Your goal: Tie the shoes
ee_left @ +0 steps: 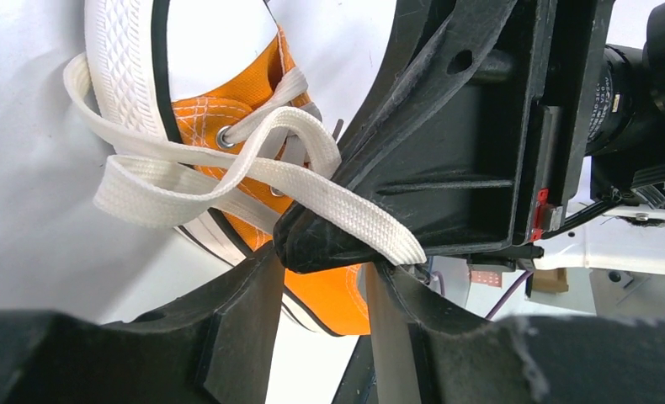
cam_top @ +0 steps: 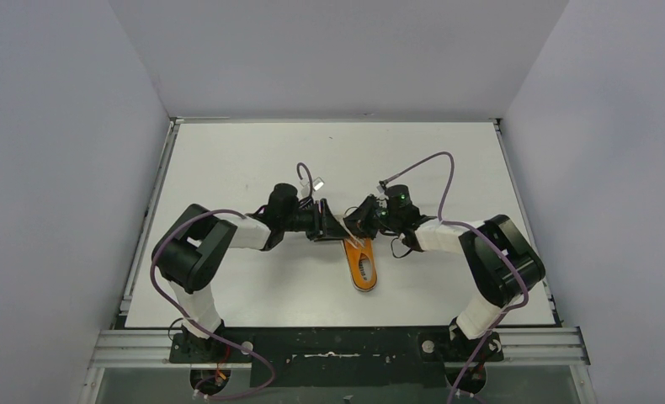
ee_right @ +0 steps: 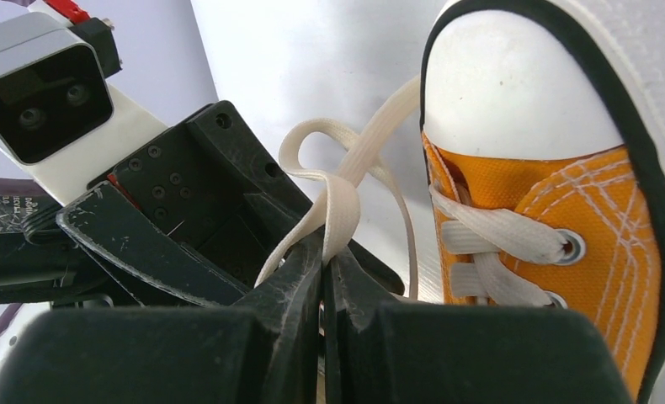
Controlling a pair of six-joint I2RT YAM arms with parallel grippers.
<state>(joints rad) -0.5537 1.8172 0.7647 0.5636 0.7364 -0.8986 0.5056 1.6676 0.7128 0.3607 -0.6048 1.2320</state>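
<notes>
The orange sneaker (cam_top: 363, 265) lies mid-table, its white toe cap pointing away from the arm bases. Both grippers meet at its toe end. My right gripper (ee_right: 323, 257) is shut on a whitish lace (ee_right: 339, 195) that loops up beside the toe cap (ee_right: 514, 84). My left gripper (ee_left: 321, 316) is partly open, its fingers (ee_left: 241, 324) a little apart. The right gripper's black tip sits between them with a flat lace (ee_left: 346, 215) draped over it. The sneaker (ee_left: 207, 114) and its lace loops lie behind. From above, the left gripper (cam_top: 333, 229) and right gripper (cam_top: 356, 224) almost touch.
The white table (cam_top: 253, 160) is boxed in by grey walls on three sides. A metal rail (cam_top: 346, 345) runs along the near edge by the arm bases. Purple cables (cam_top: 426, 164) arc over both arms. The left arm's wrist camera (ee_right: 39, 105) is close to the right gripper.
</notes>
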